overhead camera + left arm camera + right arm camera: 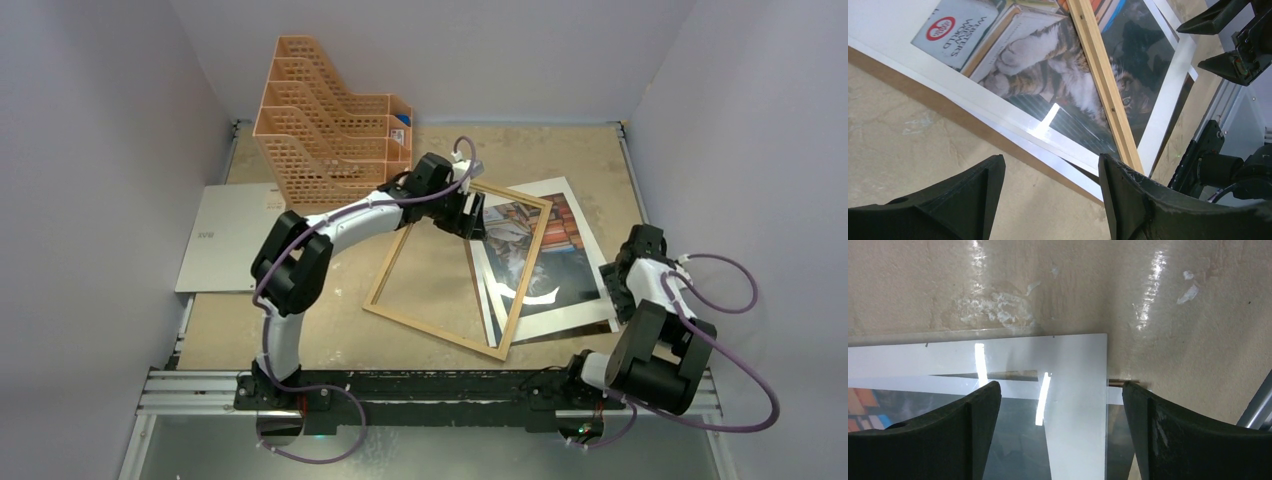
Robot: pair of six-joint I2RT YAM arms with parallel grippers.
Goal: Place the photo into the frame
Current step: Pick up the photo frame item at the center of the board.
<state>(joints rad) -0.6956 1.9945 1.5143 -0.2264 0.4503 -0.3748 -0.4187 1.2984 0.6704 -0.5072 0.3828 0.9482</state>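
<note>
the photo (565, 265) lies face up on the right of the worktop (560, 150), and the frame (430, 330) lies askew across it, its right rail resting on the print, so the two overlap but are not lined up. the step in hand looks like squaring one to the other. the left pincer (1050, 165) hovers wide and empty by the frame's far corner. the right pincer (1060, 390), also wide and empty, hangs over a white corner at the photo's right side. next, one thin edge needs nipping and sliding. bare worktop lies left of the frame; the orange file rack (330, 120) crowds the far side.
</note>
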